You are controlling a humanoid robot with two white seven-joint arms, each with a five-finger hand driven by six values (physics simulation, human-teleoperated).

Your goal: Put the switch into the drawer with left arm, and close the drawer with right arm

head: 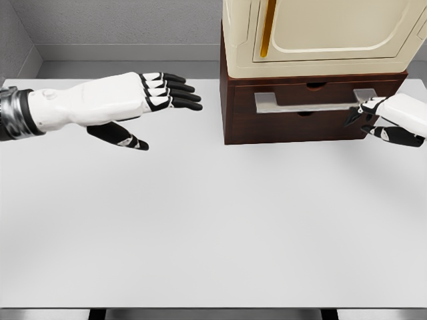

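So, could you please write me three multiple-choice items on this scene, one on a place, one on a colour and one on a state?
1. Where does the wooden drawer unit stand?
A. at the table's far edge, right of the middle
B. at the near left corner
C. on the floor

2. What colour is the tabletop?
A. black
B. white
C. green

3. How is the left robot hand?
A. clenched around a tool
B. out of view
C. fingers stretched out, holding nothing

Answers:
1 A, since the brown unit sits at the back of the table, right of centre, under a cream appliance.
2 B, as the surface is plain white.
3 C, as its fingers extend flat above the table with nothing between them; the right robot hand is by the end of the metal drawer handle.
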